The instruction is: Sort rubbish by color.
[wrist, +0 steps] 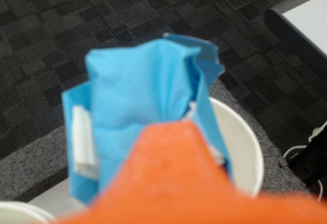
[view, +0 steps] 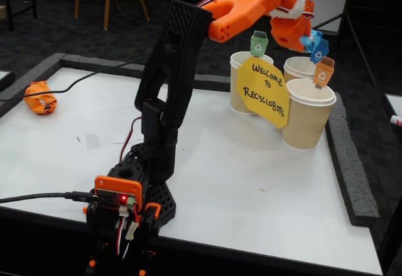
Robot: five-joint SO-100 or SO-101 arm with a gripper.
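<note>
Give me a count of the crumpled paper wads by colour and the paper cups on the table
Orange wad: 1
Light blue wad, held in the gripper: 1
Green wad: 0 in view
Paper cups: 3
Total: 5

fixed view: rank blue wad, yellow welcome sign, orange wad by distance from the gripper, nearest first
1. Blue wad, held in the gripper above the cups at back right.
2. Yellow welcome sign, just below, in front of the cups.
3. Orange wad, far left table edge.
</note>
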